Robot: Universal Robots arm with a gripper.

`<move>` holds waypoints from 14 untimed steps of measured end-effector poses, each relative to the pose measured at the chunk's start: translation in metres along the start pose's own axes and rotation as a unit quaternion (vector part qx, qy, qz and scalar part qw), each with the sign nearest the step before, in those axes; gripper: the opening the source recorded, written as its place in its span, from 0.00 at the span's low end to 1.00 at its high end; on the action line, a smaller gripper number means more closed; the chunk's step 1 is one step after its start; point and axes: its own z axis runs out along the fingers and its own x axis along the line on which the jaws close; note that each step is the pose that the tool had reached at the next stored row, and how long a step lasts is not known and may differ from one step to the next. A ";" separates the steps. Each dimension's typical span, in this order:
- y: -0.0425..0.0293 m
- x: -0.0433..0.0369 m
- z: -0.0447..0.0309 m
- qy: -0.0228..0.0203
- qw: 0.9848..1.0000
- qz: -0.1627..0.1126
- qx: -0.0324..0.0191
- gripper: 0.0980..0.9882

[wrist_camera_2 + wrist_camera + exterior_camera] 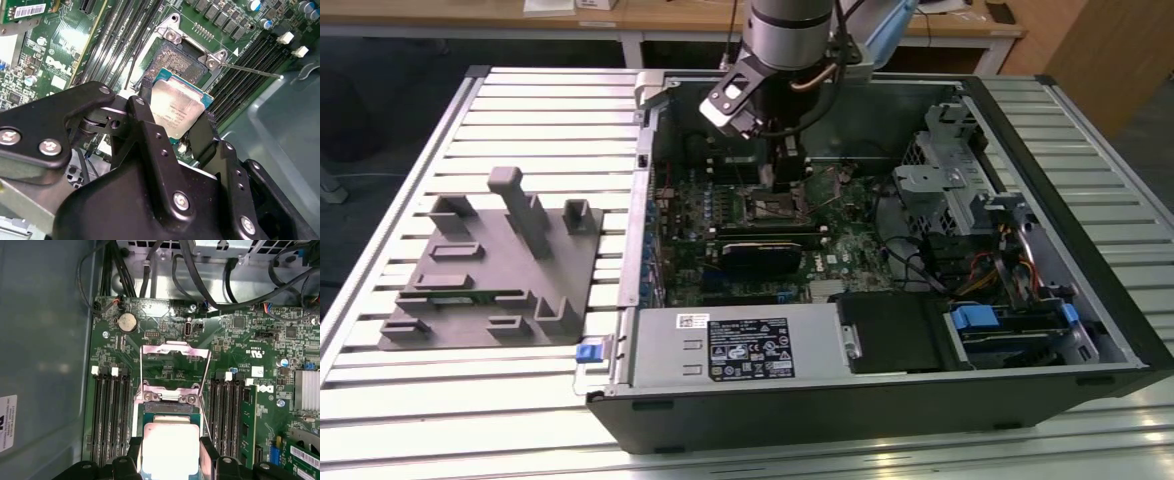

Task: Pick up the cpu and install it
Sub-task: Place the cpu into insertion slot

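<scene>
Item: cpu (pixel 176 107), clamped by its edges in the end effector (pixel 171 455), poised just above the open socket (pixel 177 60); hazard: a skewed or offset seating would probably bend socket pins.

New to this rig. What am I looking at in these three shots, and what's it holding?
A single robot arm reaches down into an open computer case lying on a slatted metal table. The exterior view takes in the whole scene from off the arm. Both wrist views come from cameras riding near the wrist. Beside the case, on the exterior view's left, sits a grey fixture. The arm's fingers hold the cpu, a small silver-topped chip, at the open socket on the green circuit board.
</scene>
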 end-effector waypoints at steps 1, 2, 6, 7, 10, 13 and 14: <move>-0.0003 0.0000 0.0009 0.000 1.000 0.000 0.000 0.50; -0.0005 0.0000 0.0021 0.000 1.000 0.000 0.000 0.50; -0.0015 -0.0001 0.0075 0.000 1.000 0.000 0.000 0.50; -0.0017 -0.0001 0.0085 0.000 1.000 0.000 0.000 0.50; -0.0025 -0.0001 0.0115 0.000 1.000 0.001 0.000 0.50; -0.0033 -0.0002 0.0147 0.000 1.000 0.002 0.000 0.50; -0.0034 -0.0002 0.0156 0.000 1.000 0.003 0.000 0.50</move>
